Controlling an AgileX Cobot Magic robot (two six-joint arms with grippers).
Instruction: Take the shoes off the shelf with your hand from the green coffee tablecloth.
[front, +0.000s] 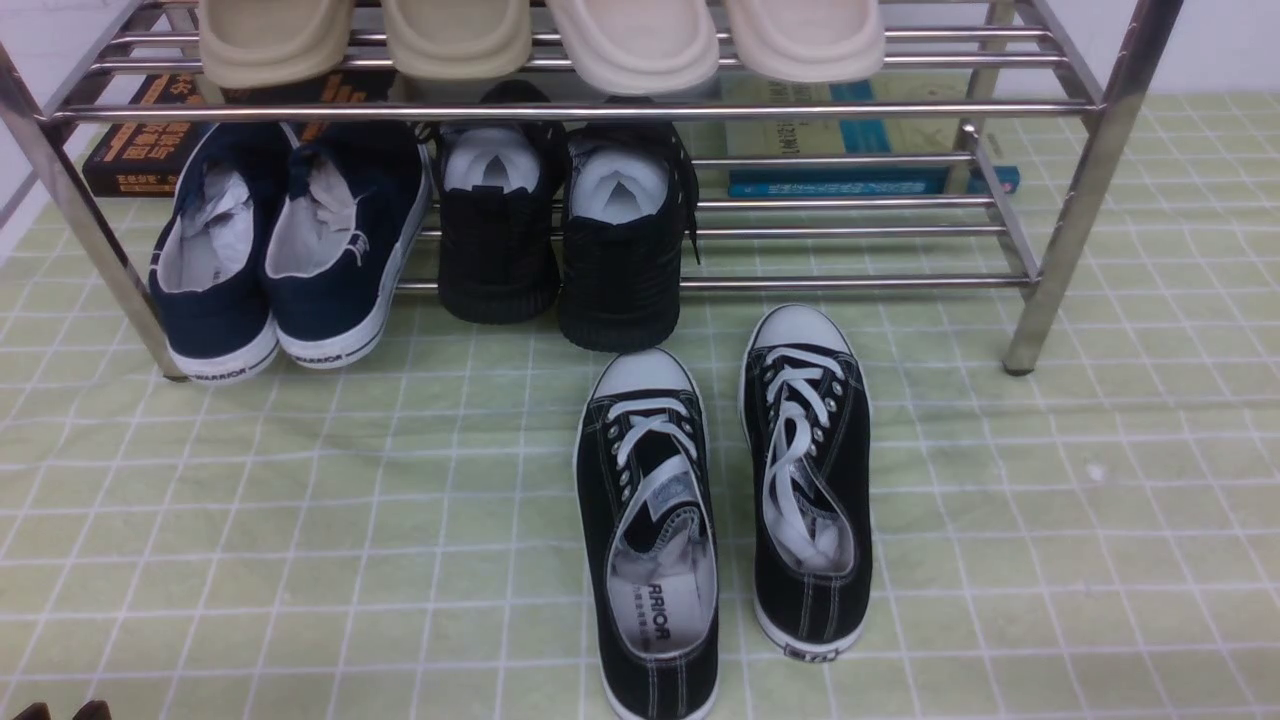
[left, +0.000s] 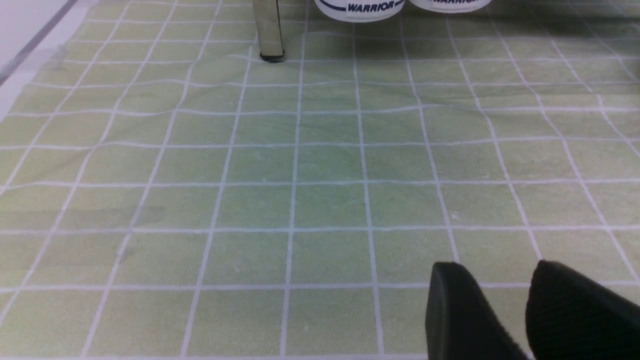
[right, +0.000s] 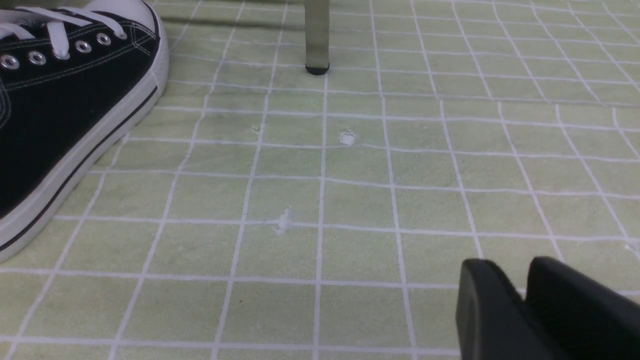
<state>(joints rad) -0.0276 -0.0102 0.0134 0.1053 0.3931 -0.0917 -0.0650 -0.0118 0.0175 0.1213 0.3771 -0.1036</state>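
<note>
Beside the tool (right: 525, 300), shoes (right: 60, 115) apart.

Navy sneakers (front: 285, 255), all-black shoes (front: 560, 225), beige slippers (front: 540, 35) (upper tier), books (front: 850, 150).

Wide open green coffee tablecloth (front: 250, 520) on the left, bare cloth to the right too. The shoes (front: 720, 500) sit mid-cloth, a narrow lane between them. Ahead, the shelf (front: 1090, 150) legs fence both sides; navy sneakers (front: 280, 250) and all-black shoes (front: 560, 230) block the lower tier's left and middle, its right end stays open.
</note>
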